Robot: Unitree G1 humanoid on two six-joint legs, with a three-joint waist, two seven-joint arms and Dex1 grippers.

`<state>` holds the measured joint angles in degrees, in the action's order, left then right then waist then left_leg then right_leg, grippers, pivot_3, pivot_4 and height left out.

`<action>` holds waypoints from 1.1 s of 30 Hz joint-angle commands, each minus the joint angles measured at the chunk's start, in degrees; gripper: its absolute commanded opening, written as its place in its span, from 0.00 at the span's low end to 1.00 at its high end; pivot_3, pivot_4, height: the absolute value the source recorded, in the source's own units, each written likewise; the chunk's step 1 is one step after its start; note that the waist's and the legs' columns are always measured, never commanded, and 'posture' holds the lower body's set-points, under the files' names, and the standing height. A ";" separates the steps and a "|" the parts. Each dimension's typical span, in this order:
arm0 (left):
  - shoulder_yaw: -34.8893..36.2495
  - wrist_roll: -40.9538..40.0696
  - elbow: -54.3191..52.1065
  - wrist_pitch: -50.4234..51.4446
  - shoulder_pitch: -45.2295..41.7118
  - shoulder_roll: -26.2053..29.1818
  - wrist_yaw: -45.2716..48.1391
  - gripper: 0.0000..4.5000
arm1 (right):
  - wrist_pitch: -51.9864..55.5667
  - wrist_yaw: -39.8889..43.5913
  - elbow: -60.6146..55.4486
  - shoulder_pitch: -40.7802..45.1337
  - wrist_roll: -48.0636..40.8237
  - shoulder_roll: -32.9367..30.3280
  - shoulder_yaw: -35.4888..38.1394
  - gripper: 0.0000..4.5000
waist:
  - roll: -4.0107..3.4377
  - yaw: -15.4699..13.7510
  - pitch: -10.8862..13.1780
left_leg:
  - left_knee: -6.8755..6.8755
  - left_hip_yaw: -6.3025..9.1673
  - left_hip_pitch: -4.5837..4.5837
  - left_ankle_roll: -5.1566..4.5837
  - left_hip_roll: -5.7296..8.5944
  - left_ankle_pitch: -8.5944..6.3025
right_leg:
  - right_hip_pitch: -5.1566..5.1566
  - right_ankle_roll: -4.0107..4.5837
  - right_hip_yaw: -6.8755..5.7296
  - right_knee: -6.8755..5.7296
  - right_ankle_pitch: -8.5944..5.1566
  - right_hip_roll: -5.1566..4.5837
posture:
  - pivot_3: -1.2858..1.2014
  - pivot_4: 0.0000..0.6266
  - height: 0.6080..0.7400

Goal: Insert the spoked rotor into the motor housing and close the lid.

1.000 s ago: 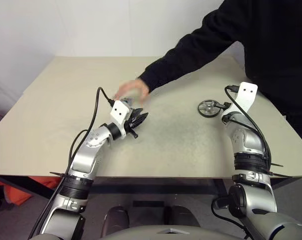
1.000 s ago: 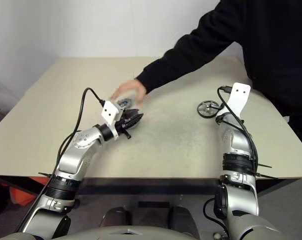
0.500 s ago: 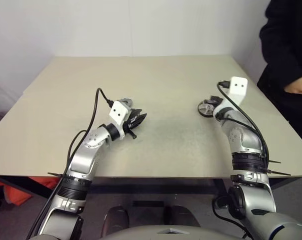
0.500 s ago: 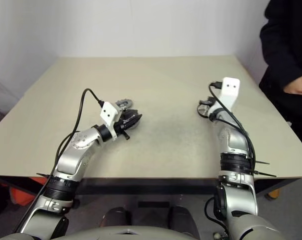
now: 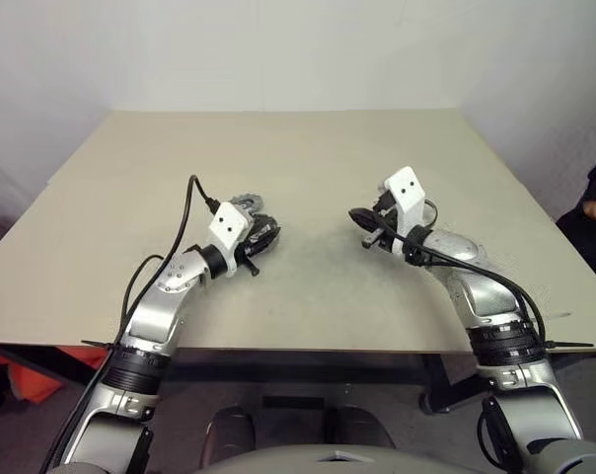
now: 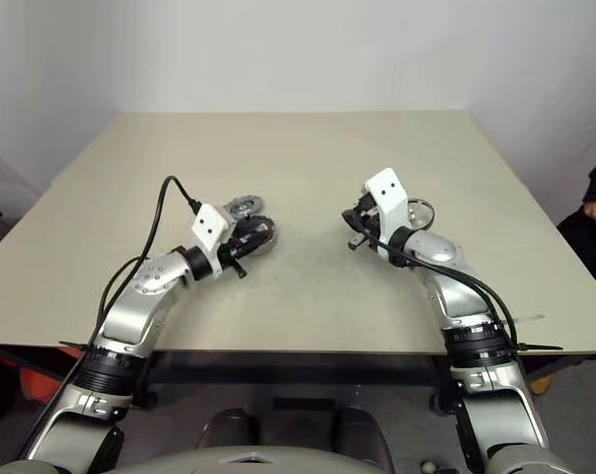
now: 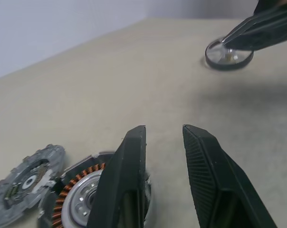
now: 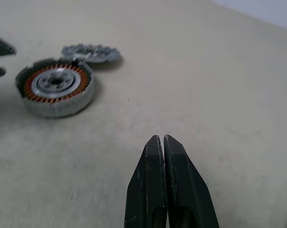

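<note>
Right gripper (image 5: pixel 362 217), jaws shut and clear of the small round spoked silver rotor (image 7: pixel 227 51), was carried inward from the table's three-o'clock edge; silver copper-wound motor housing (image 8: pixel 55 90) lay at nine o'clock, against the parted left gripper (image 6: pixel 259 235).

Right claw (image 8: pixel 163 142) closed, nothing held, above bare desk (image 8: pixel 219 85). Motor housing (image 8: pixel 57 92) sits ahead, copper windings up; toothed lid (image 8: pixel 91 52) just beside it.
</note>
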<state>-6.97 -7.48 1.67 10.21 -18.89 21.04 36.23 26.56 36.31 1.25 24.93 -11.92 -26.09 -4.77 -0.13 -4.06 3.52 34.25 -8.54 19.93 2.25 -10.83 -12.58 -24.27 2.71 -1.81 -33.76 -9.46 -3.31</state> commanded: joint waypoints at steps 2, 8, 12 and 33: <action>-1.69 6.88 5.18 -6.45 -4.36 6.95 2.92 0.29 | -1.15 0.28 -1.66 0.59 0.88 -0.07 -0.16 0.02 | 0.00 0.01 0.00 | 0.00 0.02 0.01 0.01 0.00 0.01 | 0.00 0.00 -0.01 0.00 0.00 0.00 | 0.52 0.00 1.00; -5.48 13.44 17.93 -18.03 -13.21 14.32 9.20 0.29 | -1.75 0.50 -1.04 1.21 1.33 0.84 -0.43 0.02 | 0.00 -0.17 0.00 | 0.00 0.03 0.02 0.02 0.04 0.01 | 0.00 0.00 0.00 0.01 0.00 -0.02 | 0.52 0.00 1.00; -9.20 17.11 28.27 -27.25 -22.37 15.88 14.66 0.29 | -2.15 1.02 -1.44 1.14 1.47 1.52 -0.77 0.02 | 0.01 -0.44 0.00 | 0.00 0.05 0.03 0.14 0.04 0.08 | 0.00 0.03 0.00 -0.02 0.02 -0.03 | 0.52 0.00 1.00; -17.96 27.05 68.85 -51.09 -54.27 11.44 40.51 0.87 | -2.77 -7.42 -7.38 -4.18 2.16 5.05 1.33 0.00 | 0.25 -2.12 0.15 | -0.03 0.02 0.00 0.25 0.04 0.14 | -0.01 0.13 0.05 -0.08 0.07 -0.06 | 0.52 0.00 1.00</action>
<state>-24.87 18.69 69.88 -40.18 -70.54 32.67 76.28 24.83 29.69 -3.37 20.48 -9.68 -21.25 -4.96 0.11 -6.18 3.67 34.22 -8.52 19.93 2.51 -10.78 -12.45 -24.27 2.83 -1.76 -33.84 -9.39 -3.37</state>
